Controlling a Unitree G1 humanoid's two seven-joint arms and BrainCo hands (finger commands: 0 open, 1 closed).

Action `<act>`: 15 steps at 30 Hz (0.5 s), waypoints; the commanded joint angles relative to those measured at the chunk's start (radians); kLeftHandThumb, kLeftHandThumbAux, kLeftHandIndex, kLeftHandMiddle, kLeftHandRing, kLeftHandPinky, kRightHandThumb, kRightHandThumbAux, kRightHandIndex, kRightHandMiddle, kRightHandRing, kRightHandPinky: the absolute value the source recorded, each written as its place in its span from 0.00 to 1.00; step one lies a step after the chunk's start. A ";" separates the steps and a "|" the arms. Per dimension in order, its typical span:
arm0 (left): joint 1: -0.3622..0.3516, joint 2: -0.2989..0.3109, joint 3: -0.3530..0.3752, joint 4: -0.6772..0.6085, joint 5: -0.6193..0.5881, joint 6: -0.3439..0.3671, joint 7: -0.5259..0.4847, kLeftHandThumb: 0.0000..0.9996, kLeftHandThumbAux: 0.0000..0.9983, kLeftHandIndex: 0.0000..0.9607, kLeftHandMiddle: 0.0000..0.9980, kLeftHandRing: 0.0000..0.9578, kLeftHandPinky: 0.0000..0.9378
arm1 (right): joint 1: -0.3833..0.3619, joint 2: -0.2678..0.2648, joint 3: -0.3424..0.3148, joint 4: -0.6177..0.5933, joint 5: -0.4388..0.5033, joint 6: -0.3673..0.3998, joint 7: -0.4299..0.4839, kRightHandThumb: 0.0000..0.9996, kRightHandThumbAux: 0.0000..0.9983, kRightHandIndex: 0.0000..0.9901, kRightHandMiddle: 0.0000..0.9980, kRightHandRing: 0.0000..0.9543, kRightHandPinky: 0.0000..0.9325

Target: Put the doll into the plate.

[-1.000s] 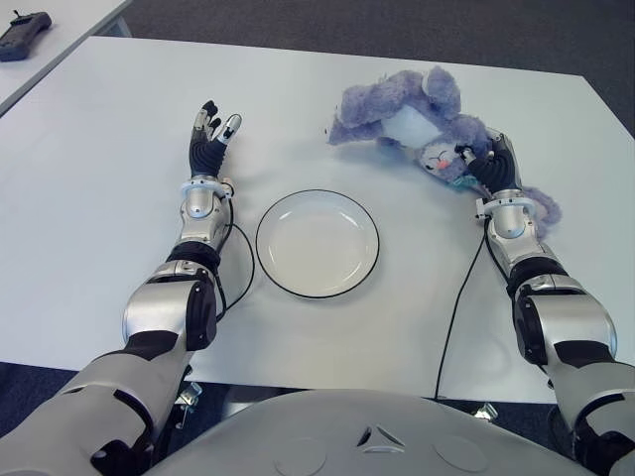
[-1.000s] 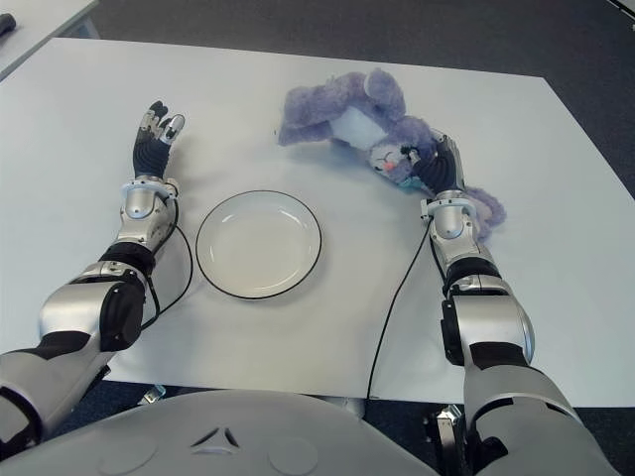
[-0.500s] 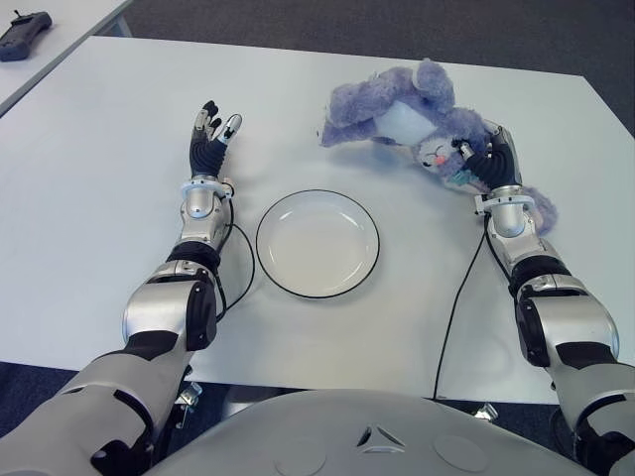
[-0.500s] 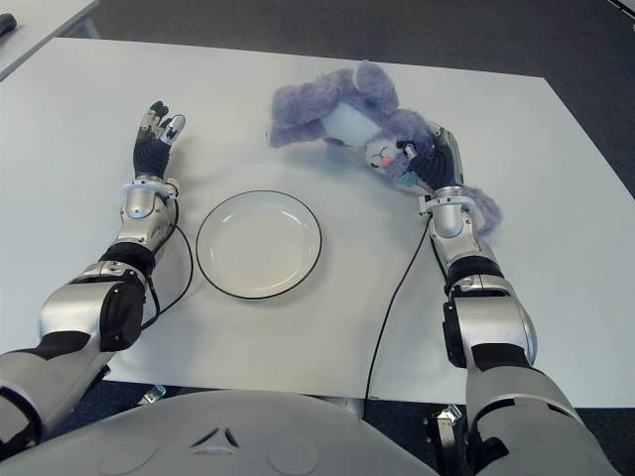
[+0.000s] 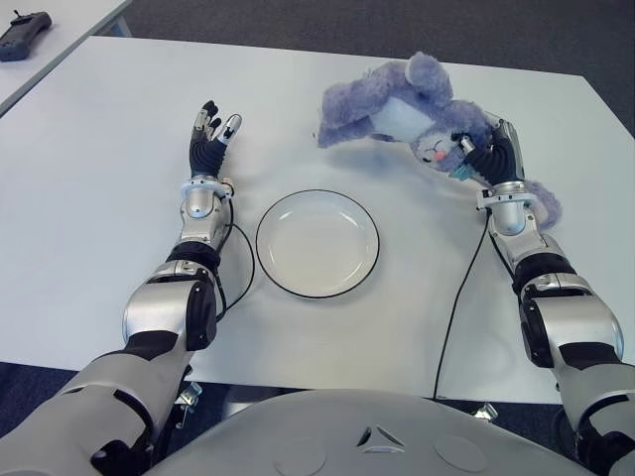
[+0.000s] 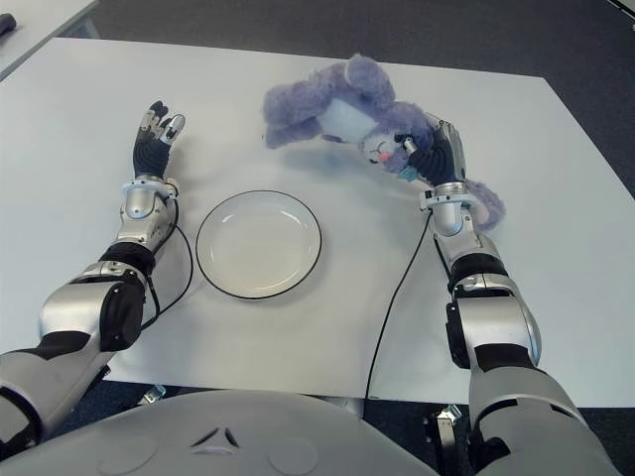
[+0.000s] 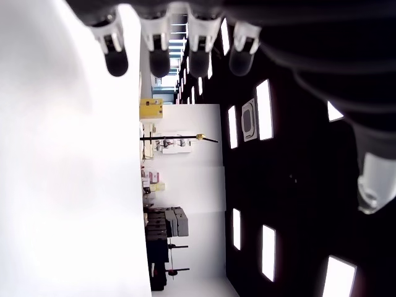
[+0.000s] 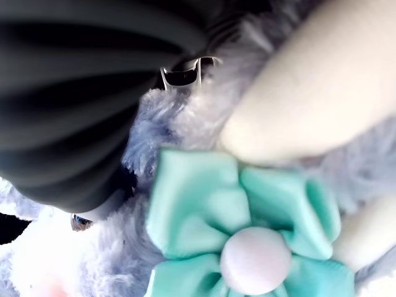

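- Right hand (image 5: 488, 156) grips the doll (image 5: 402, 104) by its head, fingers curled round it, body held beyond the plate (image 5: 317, 243) on the far right
- Left hand (image 5: 211, 134) shows left of the plate, fingers spread, holding nothing
- Plate sits bare on the table (image 5: 99, 149)

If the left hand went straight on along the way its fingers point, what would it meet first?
Probably nothing: the left hand, fingers open, points toward the table's far edge, and only bare table shows ahead. The doll, held by the right hand, lies off to the right.
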 commanded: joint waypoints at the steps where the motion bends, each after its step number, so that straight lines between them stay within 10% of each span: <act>1: 0.211 -0.067 0.000 0.147 0.003 0.137 0.021 0.00 0.47 0.00 0.05 0.01 0.00 | -0.033 -0.018 -0.003 -0.076 -0.012 -0.029 -0.036 0.70 0.72 0.44 0.86 0.90 0.88; 15: 0.205 -0.068 -0.002 0.149 0.005 0.149 0.024 0.00 0.49 0.00 0.05 0.00 0.00 | -0.014 -0.028 -0.008 -0.232 -0.047 -0.002 -0.054 0.69 0.72 0.44 0.87 0.90 0.90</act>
